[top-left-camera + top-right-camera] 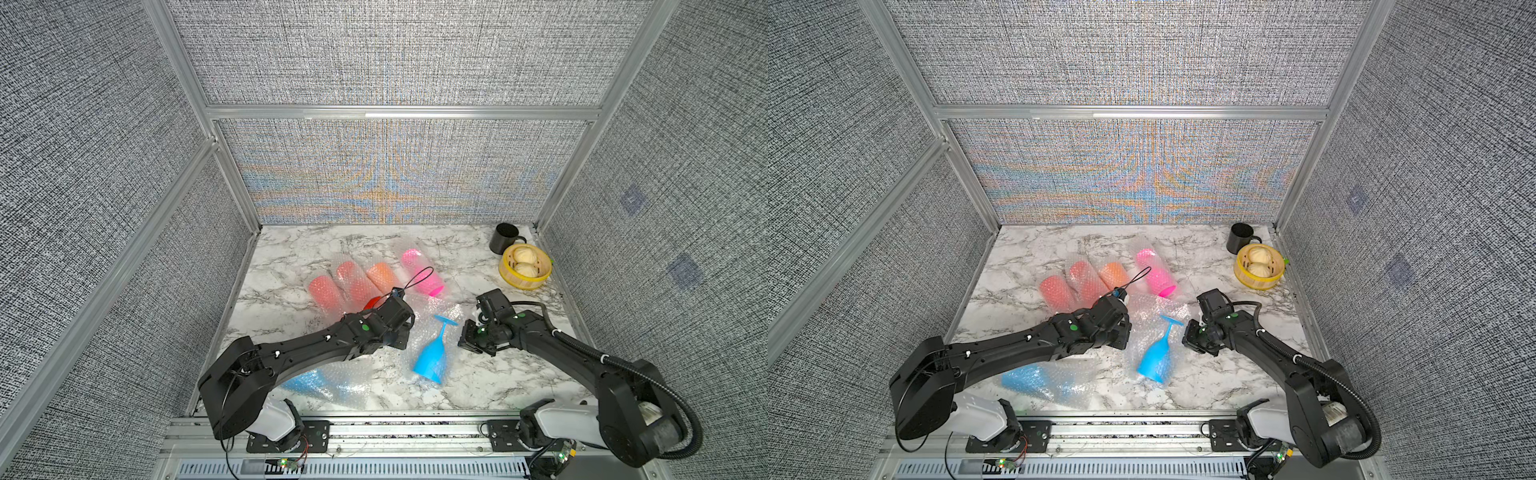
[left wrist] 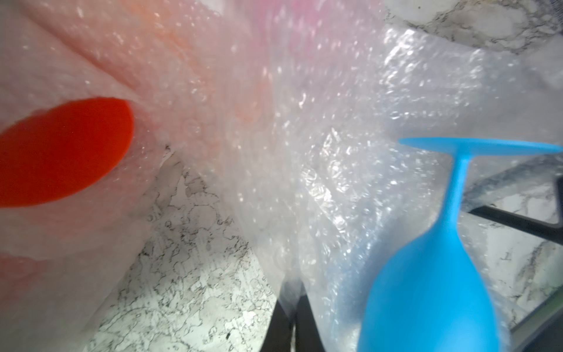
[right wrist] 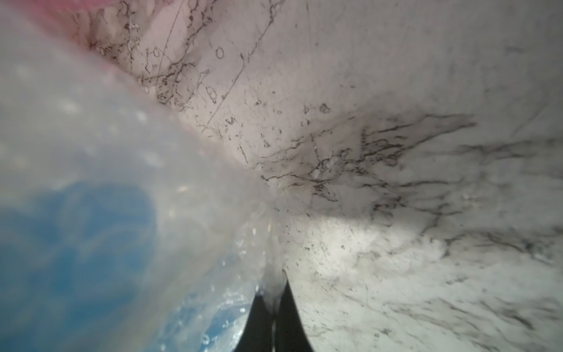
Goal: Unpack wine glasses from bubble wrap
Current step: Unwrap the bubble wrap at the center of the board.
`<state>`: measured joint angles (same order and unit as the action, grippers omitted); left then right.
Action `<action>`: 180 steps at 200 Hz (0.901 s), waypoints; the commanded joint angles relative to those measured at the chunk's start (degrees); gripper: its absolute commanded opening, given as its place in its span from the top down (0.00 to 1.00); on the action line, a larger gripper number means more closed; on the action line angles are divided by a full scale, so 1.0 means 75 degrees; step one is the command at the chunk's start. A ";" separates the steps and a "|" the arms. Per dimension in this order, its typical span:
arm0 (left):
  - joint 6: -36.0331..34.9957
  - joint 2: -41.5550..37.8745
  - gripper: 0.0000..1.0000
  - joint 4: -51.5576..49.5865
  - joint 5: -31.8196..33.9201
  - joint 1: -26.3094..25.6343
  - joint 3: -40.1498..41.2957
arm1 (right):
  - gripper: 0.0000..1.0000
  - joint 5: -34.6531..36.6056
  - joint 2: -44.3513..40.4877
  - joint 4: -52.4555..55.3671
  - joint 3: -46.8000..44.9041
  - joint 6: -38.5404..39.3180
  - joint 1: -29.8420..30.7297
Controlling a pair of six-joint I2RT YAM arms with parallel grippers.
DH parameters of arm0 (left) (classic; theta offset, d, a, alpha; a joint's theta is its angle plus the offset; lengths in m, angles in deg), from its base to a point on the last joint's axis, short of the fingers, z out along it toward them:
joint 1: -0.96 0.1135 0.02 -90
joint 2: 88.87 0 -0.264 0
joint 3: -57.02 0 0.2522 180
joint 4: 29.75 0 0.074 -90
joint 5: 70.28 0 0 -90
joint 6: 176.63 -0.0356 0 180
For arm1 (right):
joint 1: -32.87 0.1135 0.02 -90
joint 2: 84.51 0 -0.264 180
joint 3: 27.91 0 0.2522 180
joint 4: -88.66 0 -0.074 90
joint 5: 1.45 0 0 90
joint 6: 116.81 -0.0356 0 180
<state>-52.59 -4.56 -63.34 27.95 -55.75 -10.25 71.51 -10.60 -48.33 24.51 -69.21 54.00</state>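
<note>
We log: left pincer [image 2: 292,323] clamped on bubble wrap [image 1: 451,316] | right pincer [image 3: 275,301] clamped on the same sheet | blue goblet [image 1: 432,357] bare — lying on that sheet, between both pincers, on worktop [image 1: 503,378].

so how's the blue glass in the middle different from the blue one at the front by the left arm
The middle blue glass is bare, with bowl, stem and foot all showing; the front blue glass is still rolled in bubble wrap, a pale blue shape. The middle one rests on an opened sheet; the front one sits partly under the left arm. Both are blue.
</note>
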 commanded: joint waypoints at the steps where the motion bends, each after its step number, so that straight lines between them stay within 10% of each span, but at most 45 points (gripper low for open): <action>1: -0.0063 -0.0010 1.00 -0.0325 0.0103 0.0049 -0.0038 | 1.00 0.0127 -0.0017 0.0316 0.0021 0.0144 -0.0107; 55: -0.0202 0.0312 1.00 -0.0459 -0.0672 0.0052 -0.0257 | 1.00 0.0357 0.0191 0.0634 0.0390 0.0406 -0.0423; 102: -0.0215 0.0848 1.00 -0.0461 -0.1439 0.0050 -0.0521 | 0.46 0.1160 -0.0442 0.1601 0.1159 0.0578 -0.0467; 180: -0.0174 0.0903 1.00 -0.0626 -0.2009 0.0055 -0.0551 | 0.22 0.1500 -0.0700 0.2777 0.2054 0.1057 0.1158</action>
<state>-53.79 2.37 -66.99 14.90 -55.40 -14.56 79.34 -17.27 -31.85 39.46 -62.10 58.20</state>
